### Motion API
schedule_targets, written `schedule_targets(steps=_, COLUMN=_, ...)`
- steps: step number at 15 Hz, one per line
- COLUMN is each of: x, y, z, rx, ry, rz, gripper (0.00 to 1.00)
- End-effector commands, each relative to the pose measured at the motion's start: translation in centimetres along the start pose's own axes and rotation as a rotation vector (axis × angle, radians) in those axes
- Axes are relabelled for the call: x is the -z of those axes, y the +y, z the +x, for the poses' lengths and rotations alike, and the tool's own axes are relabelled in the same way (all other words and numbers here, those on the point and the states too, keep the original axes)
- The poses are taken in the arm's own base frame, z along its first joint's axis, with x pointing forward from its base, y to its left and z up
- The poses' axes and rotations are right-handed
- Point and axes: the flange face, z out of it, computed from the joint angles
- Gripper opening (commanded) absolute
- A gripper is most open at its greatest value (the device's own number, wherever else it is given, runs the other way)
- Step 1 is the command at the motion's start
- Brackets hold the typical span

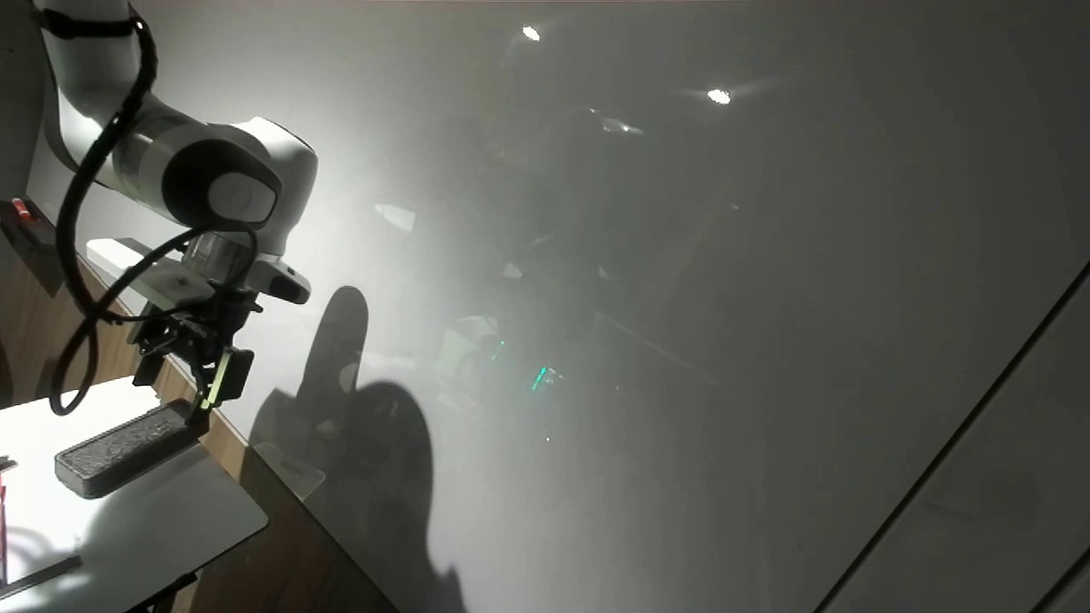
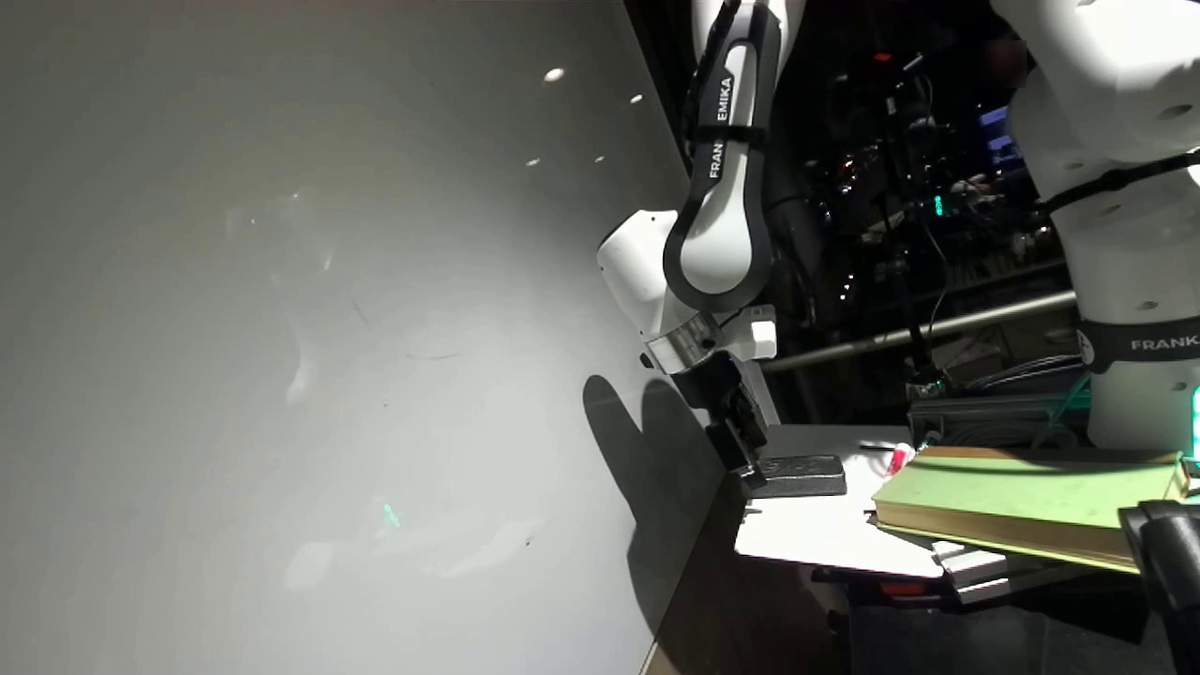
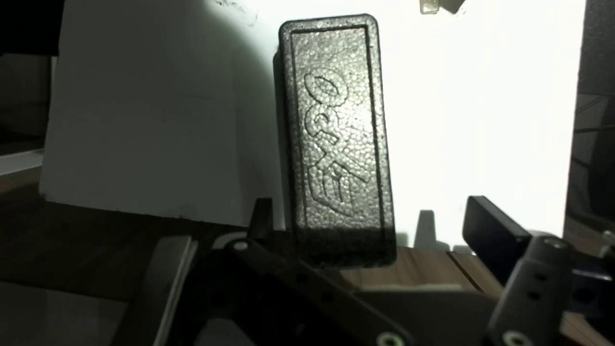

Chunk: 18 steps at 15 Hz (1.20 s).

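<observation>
Glossy whiteboard (image 1: 647, 255) fills most of both exterior views, carrying bright lamp reflections (image 1: 719, 96) and the dark shadow (image 1: 383, 477) of the white Franka arm (image 1: 285, 162). Beside its lower edge sits a white worktop (image 1: 204, 502), glaringly lit on one part and shaded on the rest, with a brown wood-grain surface (image 1: 272, 562) showing past its edge. On that worktop lies a black whiteboard eraser (image 3: 336, 129), long and blocky, its face moulded with a border line and lettering that looks like EXPO. Its near end reaches past the white edge in the wrist view and lies between the jaws of the gripper (image 3: 370, 214). These stand well apart, with a gap between the eraser and the right-hand finger (image 3: 490, 235) of that view; whether the opposite finger (image 3: 261, 216) touches it cannot be told. In an exterior view, a thick green-covered book (image 2: 1022, 487) appears near the eraser, with what looks like a red-and-white marker (image 2: 900, 457) just beside the book.
</observation>
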Motion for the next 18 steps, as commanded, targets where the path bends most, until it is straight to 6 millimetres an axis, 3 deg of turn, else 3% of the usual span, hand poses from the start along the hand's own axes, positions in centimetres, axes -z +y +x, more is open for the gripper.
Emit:
schedule_targets(steps=1, x=-0.9, y=0.5, z=0.6, rx=0.013, ry=0.01, rz=-0.016, gripper=1.0)
schedule_targets(steps=3, x=-1.0, y=0.9, z=0.9, rx=0.014, ry=0.004, rz=-0.018, gripper=1.0)
schedule_targets(steps=4, x=-1.1, y=1.0, z=1.0, rx=0.013, ry=0.002, rz=-0.018, gripper=0.94)
schedule_targets(steps=5, x=-1.0, y=1.1, z=1.2, rx=0.011, ry=0.003, rz=-0.018, gripper=0.72)
schedule_targets(steps=7, x=-0.9, y=1.1, z=1.4, rx=0.01, ry=0.006, rz=-0.019, gripper=0.68)
schedule_targets(steps=12, x=-0.9, y=1.1, z=1.7, rx=0.007, ry=0.008, rz=-0.02, gripper=0.31)
schedule_targets(steps=18, x=-0.2, y=1.7, z=2.3, rx=-0.015, ry=0.015, rz=-0.024, gripper=0.29)
